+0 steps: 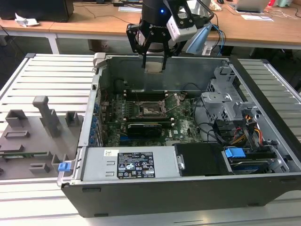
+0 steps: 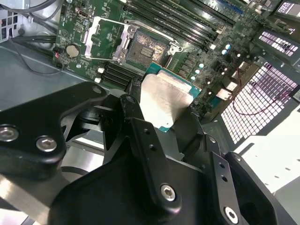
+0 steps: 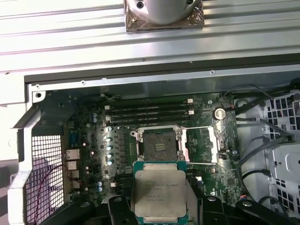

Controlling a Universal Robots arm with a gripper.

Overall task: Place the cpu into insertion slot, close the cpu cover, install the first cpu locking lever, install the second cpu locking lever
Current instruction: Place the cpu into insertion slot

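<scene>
My gripper (image 1: 154, 63) hangs above the open computer case, over its motherboard, shut on the cpu (image 1: 154, 66). The cpu (image 3: 159, 192) is a flat silvery square on a green base, held by its edges between the black fingers (image 2: 132, 105). Below it on the green motherboard sits the insertion slot (image 3: 159, 144), a square black socket with nothing in it. The cpu cover (image 3: 202, 144) is swung open beside the slot. In the second wrist view the cpu (image 2: 161, 101) hovers short of the slot (image 2: 145, 49) and the open cover (image 2: 105, 37).
Long memory slots (image 3: 147, 112) run along the slot's far side. A black expansion card (image 1: 146, 128) lies in front of the slot (image 1: 149, 109). A power supply (image 1: 127, 165) fills the case's near side, and a drive cage (image 1: 225, 99) with cables stands on the exterior view's right. A grey fixture tray (image 1: 33, 136) lies left.
</scene>
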